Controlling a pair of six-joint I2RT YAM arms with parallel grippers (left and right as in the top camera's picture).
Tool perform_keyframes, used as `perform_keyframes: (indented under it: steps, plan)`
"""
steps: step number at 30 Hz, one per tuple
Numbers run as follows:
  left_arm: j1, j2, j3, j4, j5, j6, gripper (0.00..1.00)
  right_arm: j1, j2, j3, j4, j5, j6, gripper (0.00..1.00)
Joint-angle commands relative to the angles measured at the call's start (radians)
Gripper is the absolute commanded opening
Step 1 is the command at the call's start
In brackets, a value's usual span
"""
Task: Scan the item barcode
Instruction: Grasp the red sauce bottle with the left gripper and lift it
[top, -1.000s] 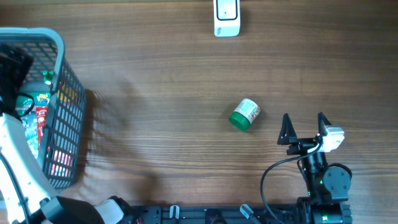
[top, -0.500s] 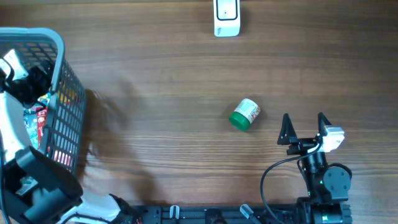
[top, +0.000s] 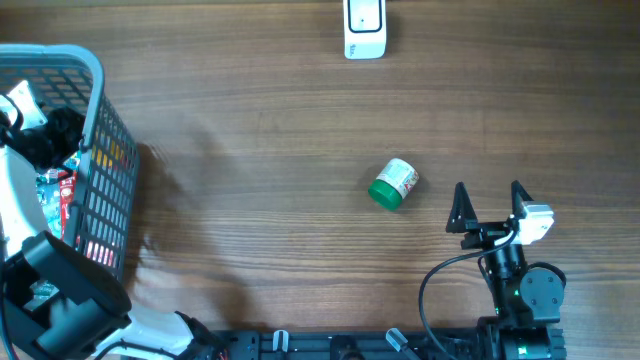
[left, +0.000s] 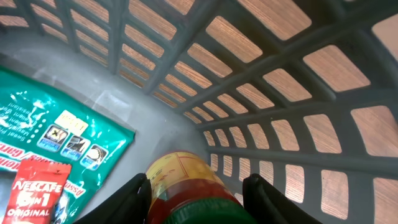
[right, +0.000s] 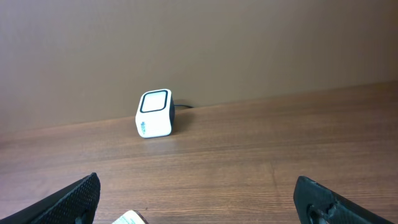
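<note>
Left fingers (left: 138, 199) flanked jar (left: 186, 180) in basket (left: 280, 93), grip unconfirmed | right fingers (right: 74, 196) spread | advice: clamp mid-jar, lift straight

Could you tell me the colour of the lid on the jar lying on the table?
The lid is green; overhead view.

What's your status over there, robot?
Left end effector straddles jar in basket, grip unconfirmed. Right end effector open, holding nothing. Scanner unobstructed; basket wall close beside jar.
</note>
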Motion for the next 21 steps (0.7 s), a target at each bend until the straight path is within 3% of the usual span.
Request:
perform_keyframes:
  steps: [1,17,21]
  plan:
    - [-0.002,-0.108,0.06,-0.016,0.028,-0.011,0.49,0.005,-0.007,-0.001,0.002,-0.016,-0.018,1.0]
    - [-0.002,-0.656,0.117,0.077,0.025,-0.061,0.54,0.005,-0.007,-0.001,0.002,-0.016,-0.018,1.0]
    - [-0.002,-0.652,0.117,0.019,-0.132,-0.064,0.56,0.005,-0.007,-0.001,0.002,-0.016,-0.018,1.0]
